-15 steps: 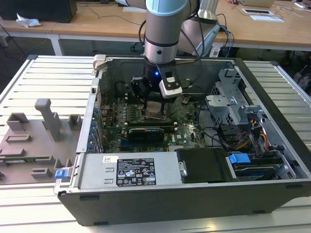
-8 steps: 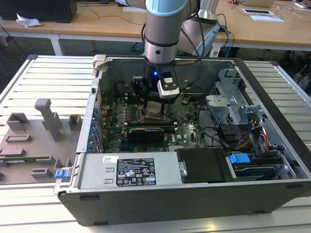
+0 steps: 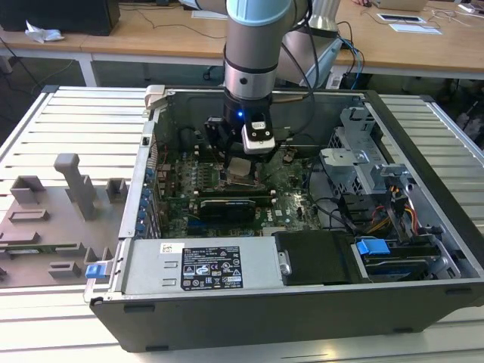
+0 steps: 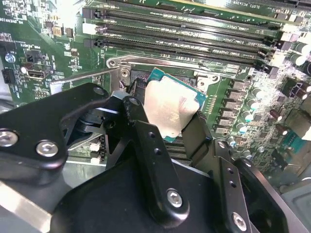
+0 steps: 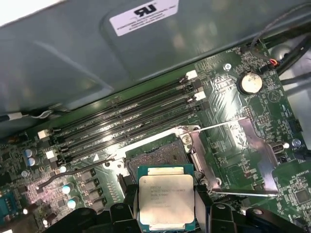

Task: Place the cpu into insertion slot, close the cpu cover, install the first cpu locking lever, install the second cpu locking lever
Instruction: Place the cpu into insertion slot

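The cpu (image 5: 166,196), a flat square chip with a dull silver top and a green edge, hangs just above the slot (image 5: 154,154), clamped on two opposite sides by the gripper (image 4: 167,124). In the exterior view it sits over the board's middle. The slot is square, dark and silver-rimmed. The cover (image 5: 255,150), a silver windowed frame, is swung open beside it. A thin wire lever (image 5: 73,171) lies on the slot's other side.
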Controlling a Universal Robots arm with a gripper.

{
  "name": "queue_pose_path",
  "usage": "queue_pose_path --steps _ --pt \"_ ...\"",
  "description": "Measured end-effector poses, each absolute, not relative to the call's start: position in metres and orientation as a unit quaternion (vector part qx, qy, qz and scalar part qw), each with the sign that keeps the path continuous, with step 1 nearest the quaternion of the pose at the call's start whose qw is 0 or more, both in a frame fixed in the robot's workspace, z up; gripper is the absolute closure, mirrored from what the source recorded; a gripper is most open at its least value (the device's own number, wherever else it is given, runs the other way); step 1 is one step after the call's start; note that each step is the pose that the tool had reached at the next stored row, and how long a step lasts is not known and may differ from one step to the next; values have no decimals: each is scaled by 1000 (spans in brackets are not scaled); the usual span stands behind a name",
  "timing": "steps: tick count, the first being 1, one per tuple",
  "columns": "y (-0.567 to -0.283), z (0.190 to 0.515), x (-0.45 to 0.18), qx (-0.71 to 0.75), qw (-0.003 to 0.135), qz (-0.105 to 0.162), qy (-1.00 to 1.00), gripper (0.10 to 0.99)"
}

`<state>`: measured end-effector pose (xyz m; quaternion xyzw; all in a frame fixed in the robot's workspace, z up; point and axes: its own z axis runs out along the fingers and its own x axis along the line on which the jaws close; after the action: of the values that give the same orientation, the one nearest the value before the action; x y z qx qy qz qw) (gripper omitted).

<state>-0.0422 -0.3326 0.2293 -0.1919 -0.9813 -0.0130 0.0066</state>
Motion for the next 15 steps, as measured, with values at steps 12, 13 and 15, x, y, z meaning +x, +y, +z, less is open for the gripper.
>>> queue_pose_path --steps 12,13,15 --pt "-333 229 -42 -246 6 -13 -969 541" --pt "-333 229 -42 -250 6 -13 -968 541" --pt "-333 229 -42 -256 6 -13 -967 541"
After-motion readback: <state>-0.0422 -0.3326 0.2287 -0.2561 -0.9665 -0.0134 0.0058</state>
